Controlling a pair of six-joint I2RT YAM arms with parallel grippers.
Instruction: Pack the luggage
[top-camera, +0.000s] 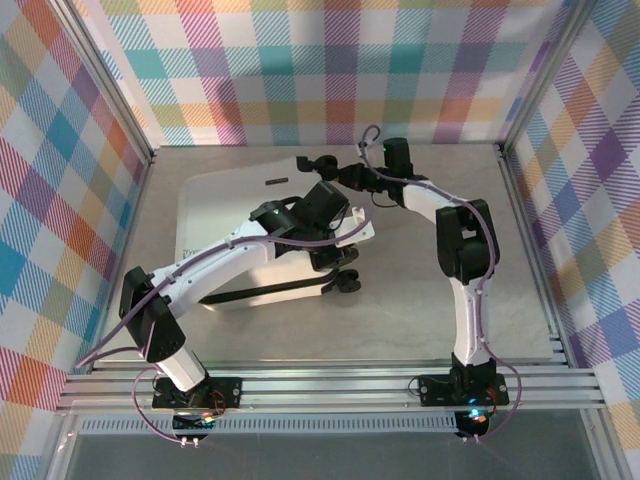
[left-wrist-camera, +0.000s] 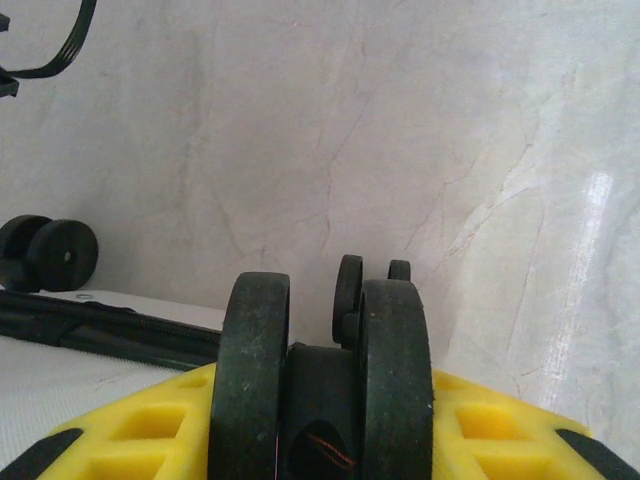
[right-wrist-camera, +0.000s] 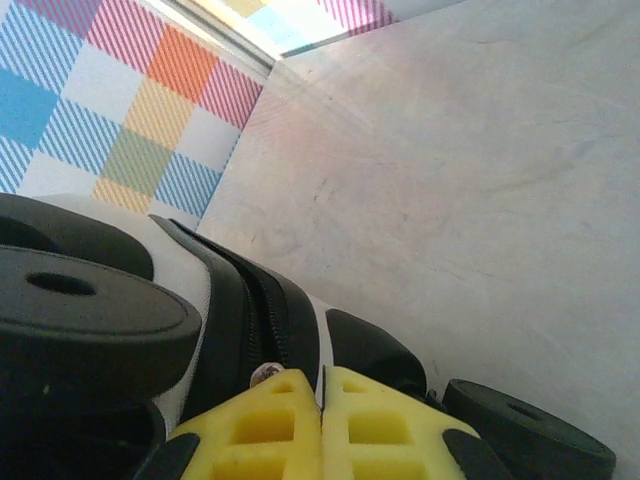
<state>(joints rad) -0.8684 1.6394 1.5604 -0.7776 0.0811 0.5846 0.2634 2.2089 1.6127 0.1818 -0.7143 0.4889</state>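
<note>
Now, closed luggage flat on table.

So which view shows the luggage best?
Top external: the luggage shows nearly whole, the left arm crossing it. Left wrist catches its wheels close up; right wrist, its zipper band and wheels.

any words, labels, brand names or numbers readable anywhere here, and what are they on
Nothing here can be read as words or numbers.
Too small to read: the small black logo mark on the top shell of the white hard-shell suitcase.
Too small and blurred to read: the faint dark print at the suitcase's left edge.
No lettering: the black wheels and the black zipper band seen by the wrist cameras.
</note>
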